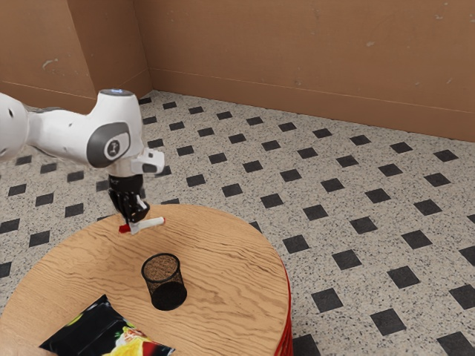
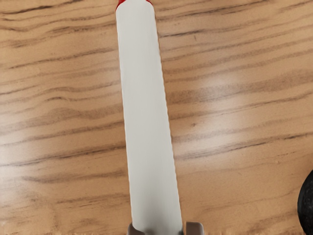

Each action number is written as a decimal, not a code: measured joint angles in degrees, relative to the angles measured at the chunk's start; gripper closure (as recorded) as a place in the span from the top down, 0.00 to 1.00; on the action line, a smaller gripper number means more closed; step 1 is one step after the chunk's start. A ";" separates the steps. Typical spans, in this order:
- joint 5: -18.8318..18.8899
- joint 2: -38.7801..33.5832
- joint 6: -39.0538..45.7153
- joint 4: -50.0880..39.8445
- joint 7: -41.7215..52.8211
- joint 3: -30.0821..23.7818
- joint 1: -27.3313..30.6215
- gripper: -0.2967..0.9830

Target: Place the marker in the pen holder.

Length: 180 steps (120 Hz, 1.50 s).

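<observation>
White with red ends, the marker is left of centre in the exterior view, above the mesh pen holder in the frame and outside it. The pincer is clamped on the marker over the wooden table. A black snack bag lies lower left.
</observation>
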 joint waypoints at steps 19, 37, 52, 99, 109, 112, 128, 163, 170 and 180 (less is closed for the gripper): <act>0.62 -5.01 -7.08 3.18 -0.66 -0.82 -3.34 0.15; 0.21 -8.87 -18.13 6.06 -1.90 -1.50 -6.55 0.15; -0.70 -10.63 -27.66 6.64 -3.48 -1.52 -9.60 0.15; -2.93 -10.01 -45.38 9.47 -8.25 -1.76 -11.82 0.15; -2.96 -7.39 -46.36 12.45 -8.84 -2.47 -11.65 0.15; -2.96 -6.82 -46.57 12.86 -8.99 -2.95 -11.36 0.15; -2.98 -3.79 -46.72 13.44 -9.69 -2.99 -12.18 0.15; -2.90 1.72 -43.13 14.42 -10.11 -2.78 -11.57 0.15; -2.81 2.35 -42.46 15.69 -10.04 -2.77 -11.54 0.15; -2.65 3.45 -41.59 16.70 -9.91 -2.77 -11.46 0.15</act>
